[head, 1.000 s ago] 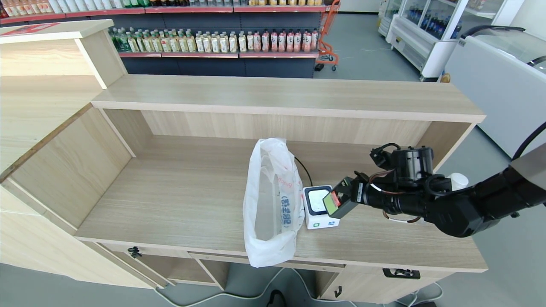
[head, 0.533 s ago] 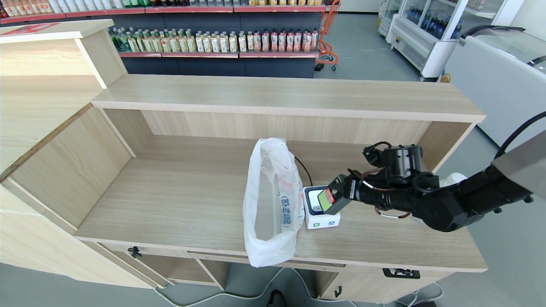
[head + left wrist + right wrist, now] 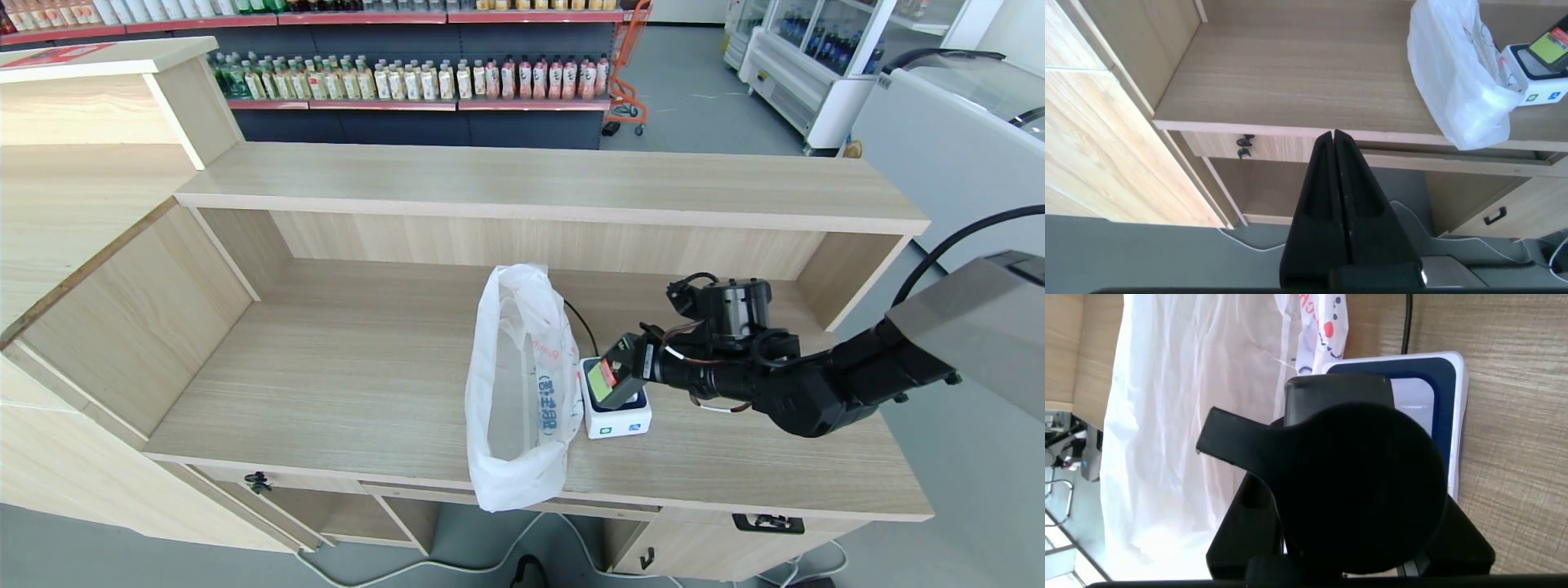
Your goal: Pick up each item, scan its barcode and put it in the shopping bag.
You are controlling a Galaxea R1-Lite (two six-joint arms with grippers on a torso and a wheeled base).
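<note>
**Right gripper brought the box over the scanner**

Right gripper [image 3: 614, 379] of mine was clamped on a small box [image 3: 600, 383] with a green and red face. A second before, it had held that box over the scanner's right edge. Over that second I swung it across toward my left, and it ended above the dark window of the scanner [image 3: 620, 421], hanging over it and, as far as I could judge, not touching. Nothing else on the counter shifted. I took this to mean the scan was the step in hand, with the drop into the bag still to come.

The white shopping bag [image 3: 514, 392] stood just beside the scanner on its left, touching or nearly so, mouth open and its bottom at the counter's front edge. The carry left to do looked short.

The box's green and red face pointed toward my left, at the bag, and was tipped somewhat upward. I judged its long axis to lie roughly along the counter's length, in line with my fingers, though they hid most of its body. I could not see a barcode, nor tell which side faced down to the window.

My left gripper [image 3: 1335, 188] was pressed shut on nothing, hanging above and out from the counter's front edge, well apart from the bag.
</note>
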